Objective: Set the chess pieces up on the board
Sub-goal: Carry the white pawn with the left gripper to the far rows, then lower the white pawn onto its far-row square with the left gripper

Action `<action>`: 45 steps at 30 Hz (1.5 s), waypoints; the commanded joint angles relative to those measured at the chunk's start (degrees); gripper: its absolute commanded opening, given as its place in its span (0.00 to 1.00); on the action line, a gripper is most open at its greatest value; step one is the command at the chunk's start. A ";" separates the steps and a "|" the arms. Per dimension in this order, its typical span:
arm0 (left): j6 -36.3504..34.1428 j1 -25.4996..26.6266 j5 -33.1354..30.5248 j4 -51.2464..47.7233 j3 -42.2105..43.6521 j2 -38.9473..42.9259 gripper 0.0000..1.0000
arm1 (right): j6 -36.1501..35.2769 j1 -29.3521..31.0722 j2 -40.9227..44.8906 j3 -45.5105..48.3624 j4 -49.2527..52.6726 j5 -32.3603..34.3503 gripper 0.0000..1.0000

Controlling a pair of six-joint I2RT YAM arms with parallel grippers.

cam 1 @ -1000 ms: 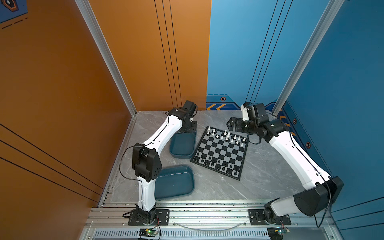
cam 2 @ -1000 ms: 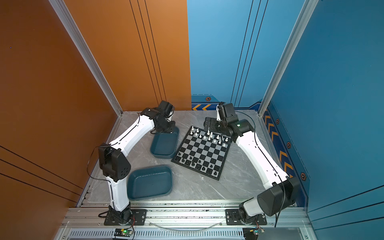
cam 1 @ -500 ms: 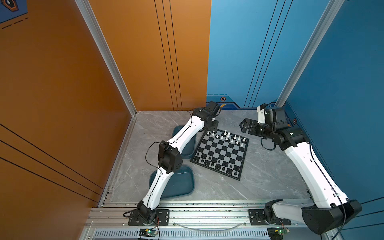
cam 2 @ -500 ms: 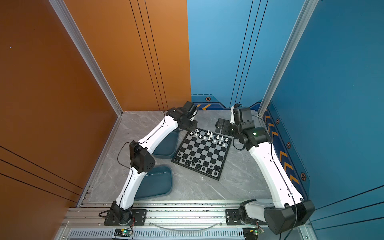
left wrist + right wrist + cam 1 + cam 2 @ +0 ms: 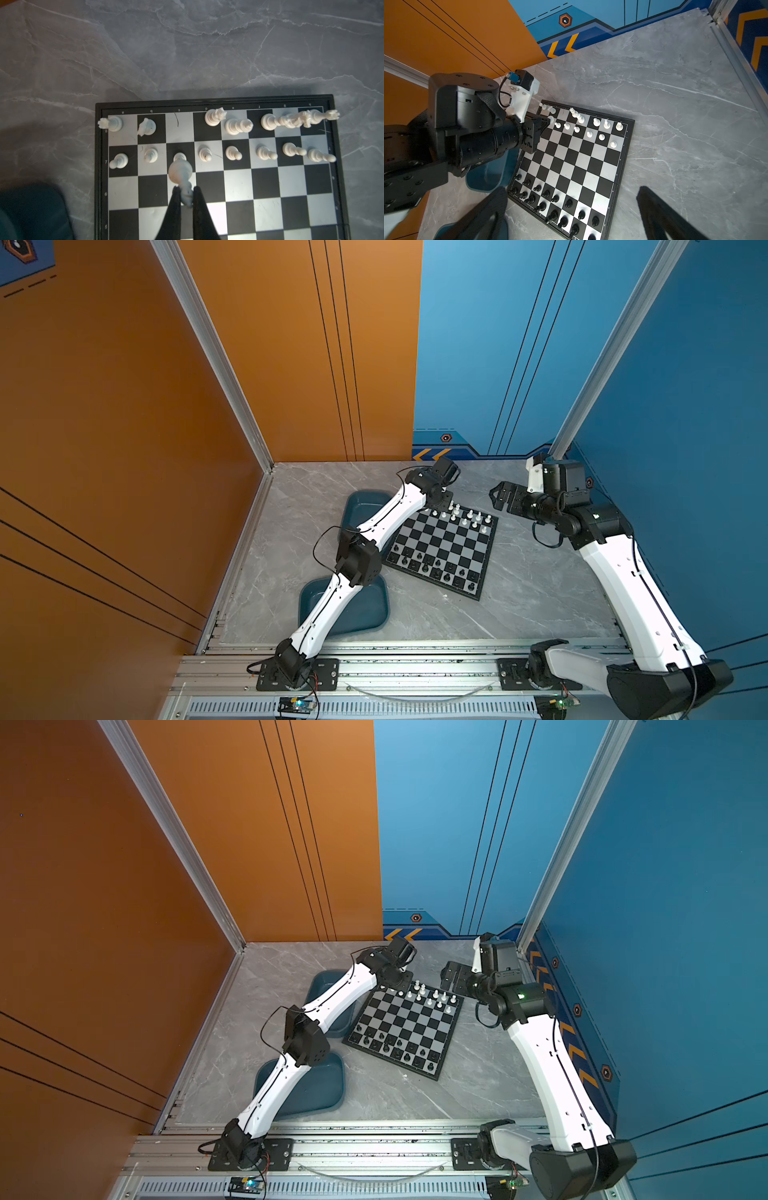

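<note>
The board (image 5: 446, 541) (image 5: 409, 1023) lies tilted on the grey table. White chess pieces (image 5: 469, 516) fill its two far rows and black ones (image 5: 436, 570) its two near rows. My left gripper (image 5: 446, 504) (image 5: 186, 189) hovers over the far left corner, shut on a white piece (image 5: 179, 171) whose round base points down over the white pawn row. Beyond that pawn, one back-row square (image 5: 178, 126) stands empty. My right gripper (image 5: 496, 495) (image 5: 572, 188) hangs open off the board's far right corner, holding nothing.
Two teal trays sit left of the board, one far (image 5: 361, 504) and one near (image 5: 365, 614), both partly under my left arm. Orange and blue walls close the back and sides. A metal rail (image 5: 415, 672) runs along the front.
My left arm has swung from the far tray to the board's far left corner, carrying the white piece. My right gripper has drawn back to the right, off the board's far edge.
</note>
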State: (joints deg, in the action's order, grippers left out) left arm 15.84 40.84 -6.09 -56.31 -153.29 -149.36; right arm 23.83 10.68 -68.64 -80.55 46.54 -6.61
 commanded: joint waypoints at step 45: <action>4.37 -2.89 5.85 10.61 2.81 -5.33 0.10 | 0.25 -2.14 -1.26 -0.92 2.35 0.55 1.00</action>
State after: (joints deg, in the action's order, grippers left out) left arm 19.38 38.15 -1.21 -46.00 -151.46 -153.77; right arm 24.05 9.04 -69.49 -80.18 47.18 -7.25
